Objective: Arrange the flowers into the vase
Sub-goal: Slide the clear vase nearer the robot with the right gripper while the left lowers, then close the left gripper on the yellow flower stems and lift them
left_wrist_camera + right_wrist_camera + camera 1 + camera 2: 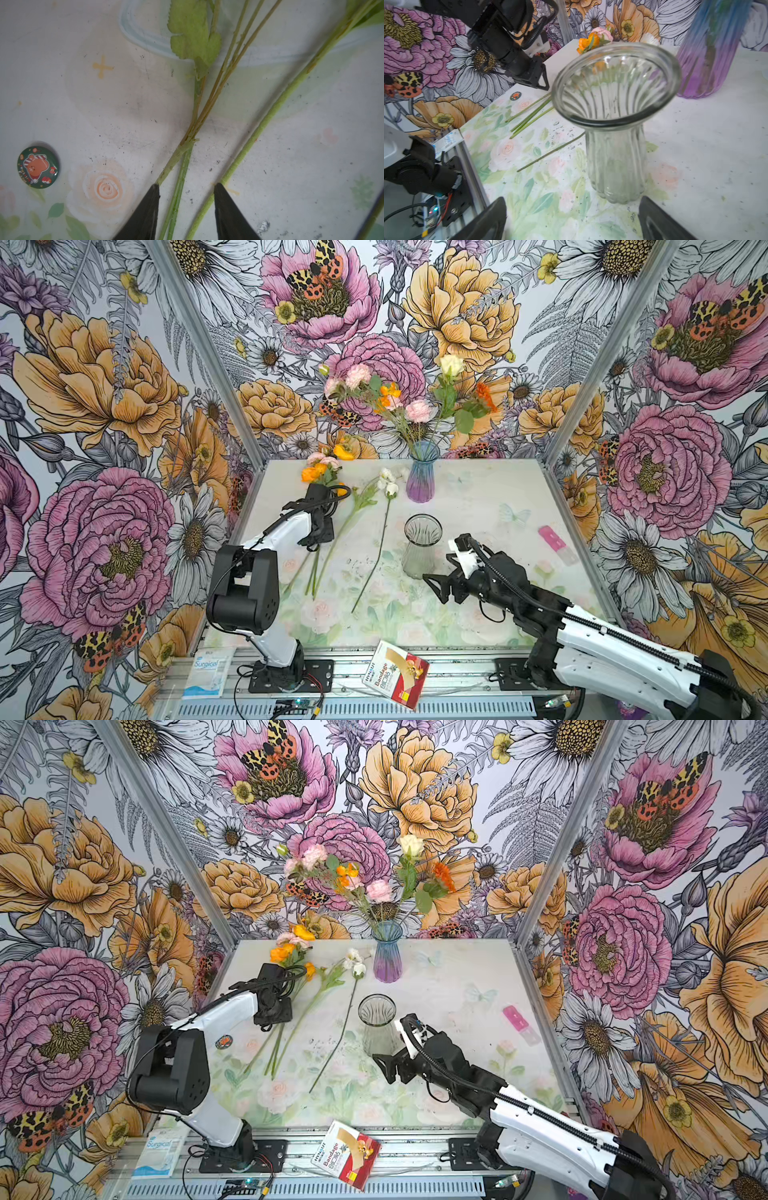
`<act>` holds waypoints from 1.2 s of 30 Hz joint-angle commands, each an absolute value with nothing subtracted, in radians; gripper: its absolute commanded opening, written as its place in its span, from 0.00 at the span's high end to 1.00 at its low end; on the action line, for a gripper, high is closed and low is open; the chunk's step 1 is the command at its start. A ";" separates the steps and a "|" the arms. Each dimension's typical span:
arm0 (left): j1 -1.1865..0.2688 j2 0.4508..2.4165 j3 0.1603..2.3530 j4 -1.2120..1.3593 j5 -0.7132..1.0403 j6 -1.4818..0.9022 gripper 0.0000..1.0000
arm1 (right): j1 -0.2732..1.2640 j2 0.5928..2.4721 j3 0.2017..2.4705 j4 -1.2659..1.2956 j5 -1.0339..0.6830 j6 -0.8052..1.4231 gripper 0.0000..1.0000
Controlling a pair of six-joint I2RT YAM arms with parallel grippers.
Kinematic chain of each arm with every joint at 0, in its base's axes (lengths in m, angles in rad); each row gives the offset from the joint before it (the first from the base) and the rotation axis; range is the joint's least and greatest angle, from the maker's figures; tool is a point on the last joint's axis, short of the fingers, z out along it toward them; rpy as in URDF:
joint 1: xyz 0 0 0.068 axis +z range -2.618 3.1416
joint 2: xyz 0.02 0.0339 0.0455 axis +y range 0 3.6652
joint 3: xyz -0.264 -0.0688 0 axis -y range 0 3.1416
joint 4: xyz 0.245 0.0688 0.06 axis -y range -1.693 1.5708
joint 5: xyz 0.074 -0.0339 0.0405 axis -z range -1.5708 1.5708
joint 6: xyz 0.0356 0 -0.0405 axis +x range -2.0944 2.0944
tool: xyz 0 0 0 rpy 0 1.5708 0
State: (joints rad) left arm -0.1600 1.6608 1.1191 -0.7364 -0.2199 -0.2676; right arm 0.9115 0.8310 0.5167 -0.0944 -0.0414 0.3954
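Several flowers (399, 398) stand in a blue-purple vase (422, 479) at the back of the table. A clear ribbed glass vase (422, 547) stands empty mid-table. More flowers lie flat to its left: orange and pink blooms (322, 468), a white bloom (388, 485) and long green stems (332, 547). My left gripper (186, 184) hangs over those stems with its jaws apart. A smooth stem (180, 187) and a fuzzy stem (270, 116) run between them. My right gripper (572, 199) is open just in front of the clear vase (614, 124), holding nothing.
A round green badge (38, 167) lies on the table near the left arm. A pink flat item (552, 539) sits at the right edge. A bandage box (397, 678) and a surgical packet (205, 672) rest on the front rail.
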 commanded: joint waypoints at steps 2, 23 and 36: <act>-0.146 1.716 1.171 -0.715 -0.255 -0.238 0.56 | 1.001 0.846 0.572 -0.169 -0.041 0.498 0.00; -0.111 1.865 1.220 -0.683 -0.150 -0.181 0.60 | 1.118 0.908 0.612 -0.162 0.018 0.457 0.01; -0.143 1.830 1.208 -0.696 -0.202 -0.169 0.88 | 1.118 0.924 0.621 -0.155 0.020 0.450 0.00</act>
